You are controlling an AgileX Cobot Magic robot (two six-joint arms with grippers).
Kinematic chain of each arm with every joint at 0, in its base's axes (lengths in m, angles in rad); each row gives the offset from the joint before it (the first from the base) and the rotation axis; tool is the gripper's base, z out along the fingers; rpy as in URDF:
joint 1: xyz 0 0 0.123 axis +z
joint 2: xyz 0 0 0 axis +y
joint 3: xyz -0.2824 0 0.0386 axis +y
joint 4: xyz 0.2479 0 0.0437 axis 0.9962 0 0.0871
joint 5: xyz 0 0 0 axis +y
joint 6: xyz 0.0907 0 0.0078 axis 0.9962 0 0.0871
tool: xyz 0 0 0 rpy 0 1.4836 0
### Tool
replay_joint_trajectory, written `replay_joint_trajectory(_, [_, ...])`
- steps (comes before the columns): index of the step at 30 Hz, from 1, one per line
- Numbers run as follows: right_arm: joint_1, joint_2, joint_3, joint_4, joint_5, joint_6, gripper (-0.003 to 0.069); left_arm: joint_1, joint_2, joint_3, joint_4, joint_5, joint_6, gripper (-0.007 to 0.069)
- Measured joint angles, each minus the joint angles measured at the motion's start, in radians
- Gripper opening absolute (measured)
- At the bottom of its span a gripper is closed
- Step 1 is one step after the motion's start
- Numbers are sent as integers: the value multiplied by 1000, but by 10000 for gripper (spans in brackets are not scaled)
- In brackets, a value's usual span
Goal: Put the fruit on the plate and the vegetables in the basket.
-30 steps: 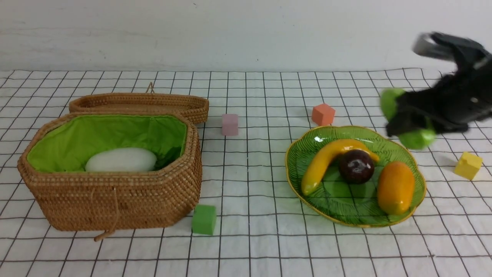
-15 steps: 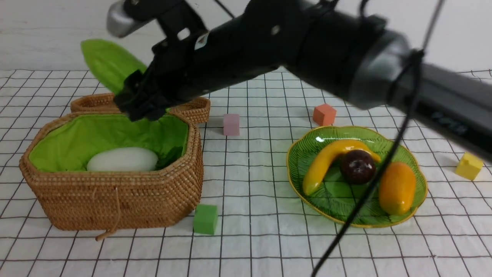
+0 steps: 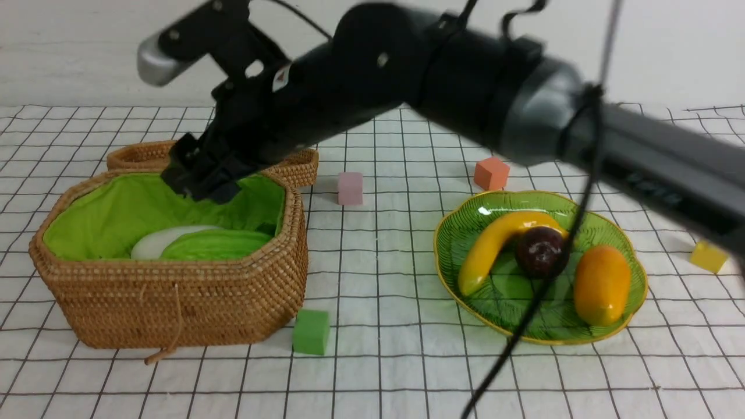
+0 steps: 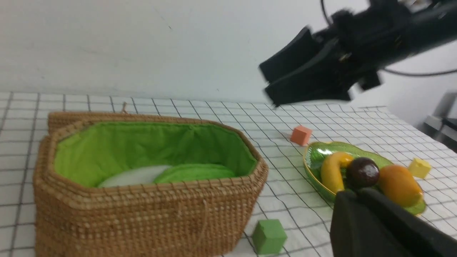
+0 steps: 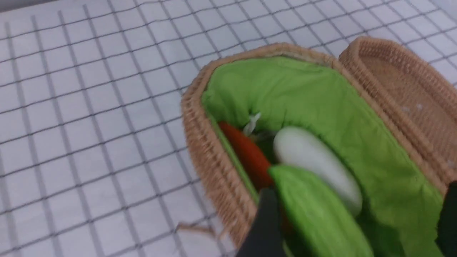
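The basket is seen frontally, obliquely from beside the left gripper, and closely from above the right gripper.

Light green vegetable beside white radish inside the open basket.

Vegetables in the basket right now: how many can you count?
3, all inside the basket: the white radish, the red-orange one beside it along the wall, and the light green vegetable lying against the radish. Others could be hidden beneath.
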Motion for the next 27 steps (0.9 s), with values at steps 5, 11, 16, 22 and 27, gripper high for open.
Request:
replay_joint_trajectory(5, [-16,-204,-9,-227,357,275,295,0,0,0,-196,3,116,-13])
replay_joint_trajectory(11, [-19,-455,188,-393,404,505,-4,0,0,13,-447,-70,351,-13])
replay_joint_trajectory(16, [-19,-663,442,-407,407,637,-2,0,0,53,-538,-102,462,-13])
replay_joint_trajectory(22, [-19,-954,828,-409,416,793,29,0,0,101,-576,-123,480,-10])
replay_joint_trajectory(27, [-19,-1079,961,-408,417,807,39,0,0,101,-578,-127,480,-5])
